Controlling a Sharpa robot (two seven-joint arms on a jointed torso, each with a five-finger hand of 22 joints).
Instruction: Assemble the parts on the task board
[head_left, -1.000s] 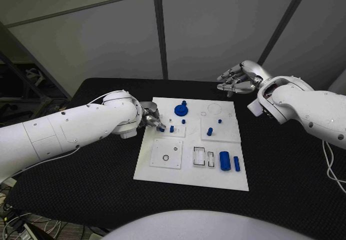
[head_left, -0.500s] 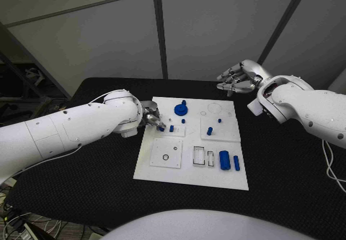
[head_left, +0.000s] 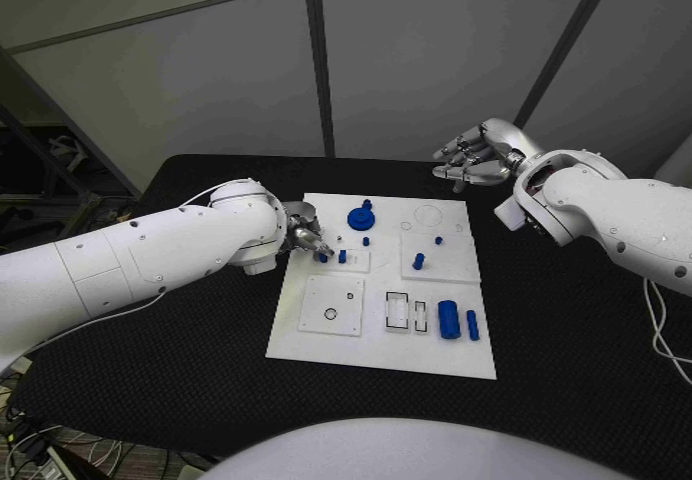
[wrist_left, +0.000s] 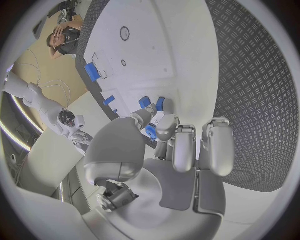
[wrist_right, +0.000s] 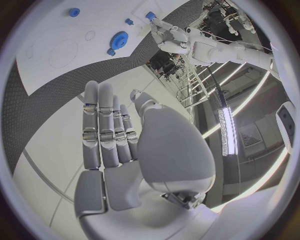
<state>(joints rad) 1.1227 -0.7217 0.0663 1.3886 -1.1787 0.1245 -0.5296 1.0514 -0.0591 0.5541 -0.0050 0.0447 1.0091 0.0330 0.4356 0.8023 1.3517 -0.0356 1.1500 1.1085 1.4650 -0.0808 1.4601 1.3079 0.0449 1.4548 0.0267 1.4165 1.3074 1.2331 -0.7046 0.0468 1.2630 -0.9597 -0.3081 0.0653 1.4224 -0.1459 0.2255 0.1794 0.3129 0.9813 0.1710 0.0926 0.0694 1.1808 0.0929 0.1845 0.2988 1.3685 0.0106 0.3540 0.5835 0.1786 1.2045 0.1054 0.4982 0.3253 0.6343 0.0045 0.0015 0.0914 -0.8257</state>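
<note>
The white task board lies mid-table. My left hand is over its left edge and pinches a small blue part between thumb and a fingertip, just above the board. Close beside it a blue peg stands in a small square plate. A blue gear sits at the back of the board, also seen as the gear from the right wrist. A blue cylinder and a thin blue bar lie at the front right. My right hand hovers beyond the board's back right corner, fingers spread, holding nothing.
Another blue peg and a small blue stud stand in the right half of the board. A square plate with a ring hole and two narrow slots sit toward the front. Black table surrounds the board.
</note>
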